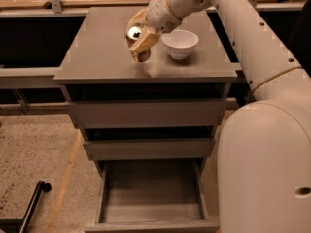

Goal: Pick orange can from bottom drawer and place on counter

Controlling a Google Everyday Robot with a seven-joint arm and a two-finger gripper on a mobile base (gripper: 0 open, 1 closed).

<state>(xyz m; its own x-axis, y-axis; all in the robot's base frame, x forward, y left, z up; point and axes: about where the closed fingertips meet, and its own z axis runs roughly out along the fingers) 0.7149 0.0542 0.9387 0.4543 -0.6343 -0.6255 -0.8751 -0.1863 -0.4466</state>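
Observation:
My gripper (139, 39) is over the grey counter (102, 57), left of the white bowl (180, 43). It is shut on the orange can (136, 40), whose silver top faces up and left. The can is tilted, with its base close to or on the counter surface; I cannot tell if it touches. The bottom drawer (151, 224) is pulled out wide open below, and its inside holds nothing that I can see.
Two shallower drawers (146, 113) above the bottom one stick out a little. My arm's large white body (265, 169) fills the right side. A black wheeled leg (34, 200) lies on the speckled floor at the lower left. Pale wooden desks stand behind.

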